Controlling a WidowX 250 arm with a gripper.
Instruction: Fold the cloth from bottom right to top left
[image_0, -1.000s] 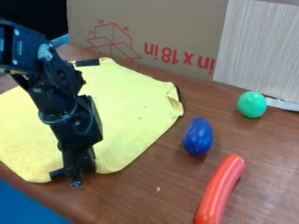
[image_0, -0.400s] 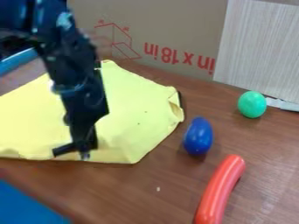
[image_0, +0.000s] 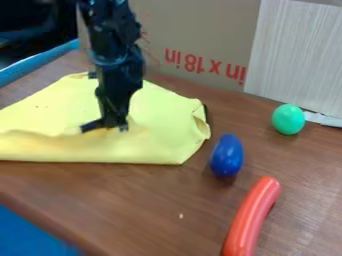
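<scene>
My gripper (image_0: 107, 126) hangs over the middle of the yellow cloth (image_0: 160, 142), shut on a pinched part of its near edge. That near portion is drawn up and back over the rest, leaving a straight fold along the front. Wrinkles run left from the fingertips. At the cloth's right corner a small flap is turned over. The arm covers part of the cloth behind the gripper.
A blue egg-shaped object (image_0: 226, 155) lies just right of the cloth, with a red sausage-like toy (image_0: 252, 217) in front of it. Farther right sits a green ball (image_0: 288, 119). A cardboard box (image_0: 194, 30) stands behind the wooden table (image_0: 153, 210).
My gripper has moved away from the camera and slightly right, carrying the cloth's near edge with it. The front edge of the cloth now lies farther back; the toys have not moved.
</scene>
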